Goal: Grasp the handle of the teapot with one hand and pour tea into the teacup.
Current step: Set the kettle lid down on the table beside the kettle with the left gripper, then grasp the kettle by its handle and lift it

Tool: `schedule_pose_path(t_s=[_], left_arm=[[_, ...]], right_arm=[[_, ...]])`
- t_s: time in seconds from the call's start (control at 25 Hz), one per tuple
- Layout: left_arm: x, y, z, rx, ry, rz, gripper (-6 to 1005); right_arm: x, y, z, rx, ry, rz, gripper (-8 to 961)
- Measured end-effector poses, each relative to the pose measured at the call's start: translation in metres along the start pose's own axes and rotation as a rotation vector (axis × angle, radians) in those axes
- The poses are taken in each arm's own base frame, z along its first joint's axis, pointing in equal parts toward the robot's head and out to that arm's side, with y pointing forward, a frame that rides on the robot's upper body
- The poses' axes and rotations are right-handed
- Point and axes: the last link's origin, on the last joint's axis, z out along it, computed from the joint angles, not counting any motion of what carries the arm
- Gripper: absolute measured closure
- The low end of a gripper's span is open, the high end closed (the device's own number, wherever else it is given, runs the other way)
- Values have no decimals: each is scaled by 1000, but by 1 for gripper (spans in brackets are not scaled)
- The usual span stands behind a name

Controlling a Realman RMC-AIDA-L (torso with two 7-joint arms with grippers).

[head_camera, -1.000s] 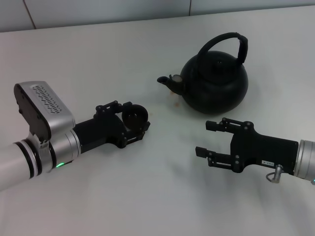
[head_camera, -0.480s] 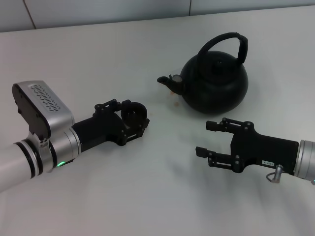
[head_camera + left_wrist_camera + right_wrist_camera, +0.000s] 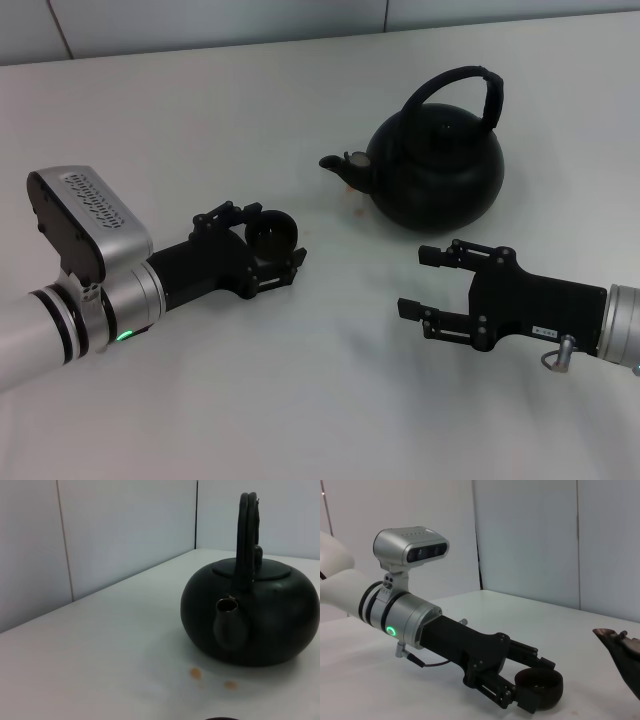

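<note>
The black teapot (image 3: 440, 170) stands at the back right of the table, its spout (image 3: 340, 163) pointing to my left and its arched handle (image 3: 455, 82) upright. It also shows in the left wrist view (image 3: 265, 625), with its handle (image 3: 246, 540). My left gripper (image 3: 274, 240) is opening around the small black teacup (image 3: 270, 232), low over the table and left of the spout. The right wrist view shows the cup (image 3: 538, 685) between the left gripper's fingers (image 3: 507, 695). My right gripper (image 3: 415, 282) is open and empty, in front of the teapot.
Two small orange-brown spots (image 3: 195, 672) lie on the white table (image 3: 330, 380) just below the spout. A wall (image 3: 200, 20) runs along the table's far edge.
My left gripper has opened wider around the teacup. The right arm and the teapot have not moved.
</note>
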Motion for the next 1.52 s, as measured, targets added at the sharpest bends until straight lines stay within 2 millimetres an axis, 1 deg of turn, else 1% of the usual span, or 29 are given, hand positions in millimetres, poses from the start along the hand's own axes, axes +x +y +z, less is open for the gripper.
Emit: schedule_pose_path(t_s=[0.64,0.68,0.72,0.76,0.8,0.88,0.92,0.96,1.0,1.04,1.08,1.12,1.16,1.2,1.28,1.32,1.36,1.4,1.52], left_arm=[[3,1,-3,-9,34,-13,140],[2,0,-8,-4,54,-23,140],[-2,-3,-24,11,105,-41,139],[-2,-3,-24,11,105,-41,139],[-3,-4,-31,15,123,-46,139],[-3,-4,-31,15,123,-46,139],[-7,-6,-43,24,145,-52,139],[-14,-7,-63,37,177,-50,139],[-17,-6,-73,39,190,-44,139],[-17,-6,-73,39,190,-44,139],[-20,-5,-81,42,197,-39,139],[-25,-4,-95,47,209,-29,140],[-26,-4,-99,50,212,-26,140],[-30,-3,-113,52,219,-11,140],[-30,-3,-113,52,219,-11,140],[-32,-2,-119,50,220,-2,140],[-34,-1,-134,26,214,11,140],[-35,-1,-139,2,204,7,140],[-37,0,-146,-33,183,0,140]], right_arm=[[0,0,0,1,0,-1,235],[0,0,0,0,0,-1,235],[0,0,0,1,1,-2,235],[0,0,0,1,1,-2,235],[0,-1,0,4,4,-2,235],[0,-1,0,5,5,-2,235],[1,-1,0,6,6,-3,235],[1,-1,0,6,7,-3,235],[1,-1,0,6,7,-3,235],[1,-1,0,6,7,-3,235],[1,-2,0,7,6,-3,235],[0,-2,0,9,5,-3,235],[0,-2,0,11,4,-3,235],[0,-2,0,13,3,-3,235],[0,-2,-1,15,3,-2,235],[0,-3,-1,17,2,-2,235],[0,-3,-1,20,0,-1,235],[0,-3,-2,25,-1,1,235],[0,-4,-2,32,-4,2,235]])
